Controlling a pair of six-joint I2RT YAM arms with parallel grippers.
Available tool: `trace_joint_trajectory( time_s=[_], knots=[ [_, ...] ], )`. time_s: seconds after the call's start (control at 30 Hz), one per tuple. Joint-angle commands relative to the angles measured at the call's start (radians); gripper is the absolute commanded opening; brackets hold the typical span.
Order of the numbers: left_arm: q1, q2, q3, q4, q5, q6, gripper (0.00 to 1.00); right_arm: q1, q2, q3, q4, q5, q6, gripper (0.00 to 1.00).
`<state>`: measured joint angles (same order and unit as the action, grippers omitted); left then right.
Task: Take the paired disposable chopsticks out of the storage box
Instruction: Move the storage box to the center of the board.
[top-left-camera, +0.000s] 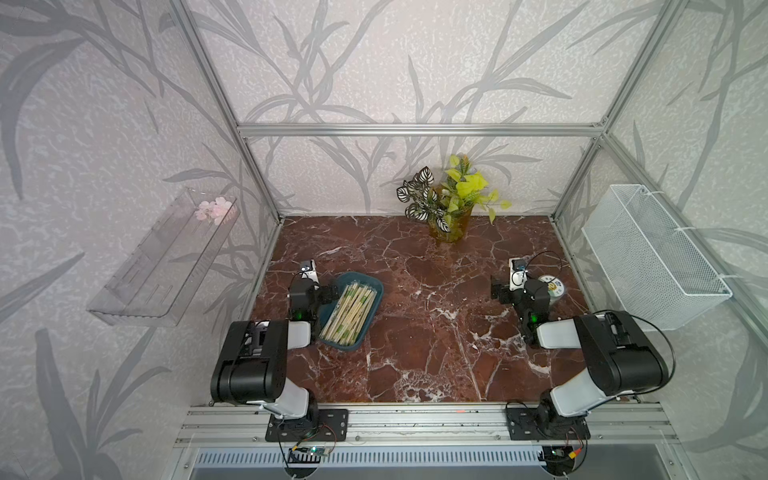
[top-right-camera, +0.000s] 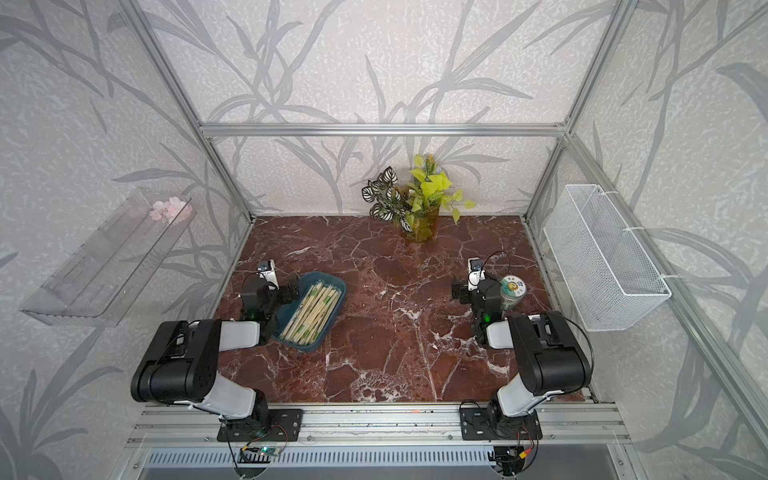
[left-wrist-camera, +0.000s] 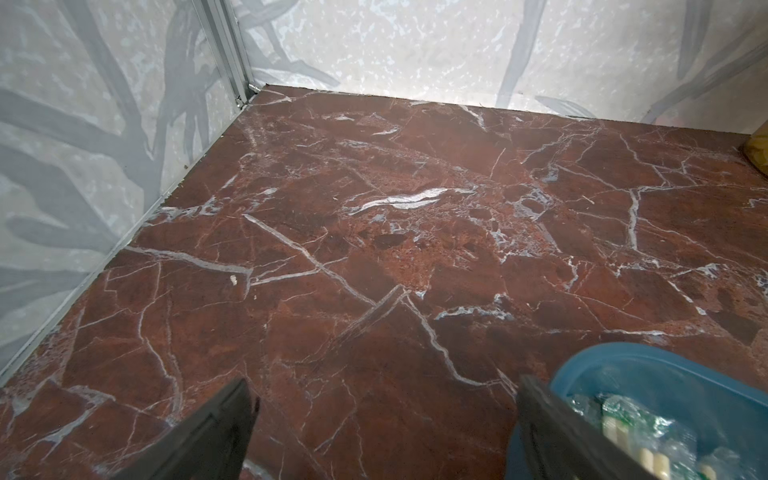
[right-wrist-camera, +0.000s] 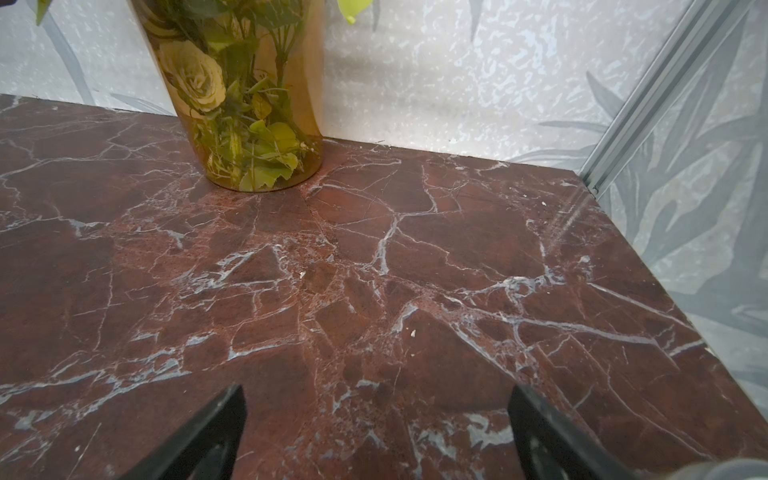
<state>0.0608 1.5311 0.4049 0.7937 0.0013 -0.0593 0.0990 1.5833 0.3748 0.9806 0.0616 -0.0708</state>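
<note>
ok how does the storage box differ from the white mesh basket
The storage box is shallow teal plastic lying on the table; the mesh basket is deeper white wire hung on the side wall. The storage box holds chopsticks; the mesh basket shows nothing inside. Both are rectangular and open-topped.

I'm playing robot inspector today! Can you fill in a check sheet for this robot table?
Surface: red marble tabletop, white veins.
Job's things: paired disposable chopsticks lie in the storage box, none taken out.
Clutter: plant vase at back; round container on the right.
Hands: left hand open beside the box; right hand open; both empty.
Cables: black cable loops near right hand; wires at both bases.
Surroundings: clear shelf with pink flowers, white mesh basket, leaf-patterned walls.
</note>
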Motion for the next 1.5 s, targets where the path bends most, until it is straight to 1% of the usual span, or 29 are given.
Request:
trace_joint_trajectory(
  time_s=[0.0, 0.73, 0.77, 0.8, 0.83, 0.9, 0.97, 1.03, 1.07, 1.13, 1.17, 1.23, 1.27, 1.3, 1.37, 1.47],
  knots=[
    [0.003, -0.008, 0.007, 0.009, 0.006, 0.013, 1.0, 0.002, 0.001, -0.005, 0.003, -0.003, 0.0, 0.99],
    [0.006, -0.008, 0.008, 0.007, 0.009, 0.012, 1.0, -0.003, 0.0, -0.008, 0.006, -0.008, 0.008, 0.99],
    [0.007, -0.01, 0.005, 0.013, 0.005, 0.01, 1.0, -0.002, -0.003, -0.019, 0.026, 0.003, 0.013, 0.99],
    [0.007, -0.02, 0.007, 0.003, -0.026, -0.003, 1.0, -0.002, -0.018, -0.042, 0.058, 0.026, 0.02, 0.99],
    [0.006, -0.038, 0.02, -0.031, -0.08, -0.029, 1.0, -0.002, -0.037, -0.063, 0.081, 0.058, 0.029, 0.99],
    [0.006, -0.075, 0.053, -0.136, -0.092, -0.035, 1.0, 0.0, -0.094, -0.091, 0.083, 0.098, 0.041, 0.99],
    [0.006, -0.108, 0.109, -0.276, -0.123, -0.057, 1.0, 0.0, -0.186, -0.088, -0.014, 0.119, 0.055, 0.99],
    [0.008, -0.138, 0.189, -0.457, -0.161, -0.101, 1.0, -0.001, -0.305, -0.035, -0.233, 0.126, 0.114, 0.99],
    [0.007, -0.153, 0.222, -0.516, -0.164, -0.117, 1.0, -0.001, -0.358, -0.002, -0.375, 0.116, 0.143, 0.99],
    [0.007, -0.181, 0.278, -0.626, -0.156, -0.158, 1.0, -0.002, -0.444, 0.063, -0.566, 0.073, 0.205, 0.99],
    [0.008, -0.193, 0.299, -0.668, -0.153, -0.183, 1.0, -0.002, -0.479, 0.088, -0.629, 0.072, 0.261, 0.99],
    [0.007, -0.221, 0.349, -0.774, -0.143, -0.236, 1.0, -0.004, -0.562, 0.123, -0.773, 0.134, 0.472, 0.99],
    [0.007, -0.229, 0.366, -0.807, -0.14, -0.261, 1.0, -0.009, -0.595, 0.126, -0.814, 0.158, 0.553, 0.99],
    [0.007, -0.239, 0.385, -0.855, -0.137, -0.283, 1.0, -0.027, -0.643, 0.122, -0.849, 0.132, 0.607, 0.99],
    [0.007, -0.252, 0.41, -0.933, -0.114, -0.311, 1.0, -0.07, -0.685, 0.131, -0.869, -0.007, 0.653, 0.99],
    [0.008, -0.262, 0.415, -1.017, -0.086, -0.345, 1.0, -0.076, -0.661, 0.218, -0.998, -0.146, 0.659, 1.0]
  ],
)
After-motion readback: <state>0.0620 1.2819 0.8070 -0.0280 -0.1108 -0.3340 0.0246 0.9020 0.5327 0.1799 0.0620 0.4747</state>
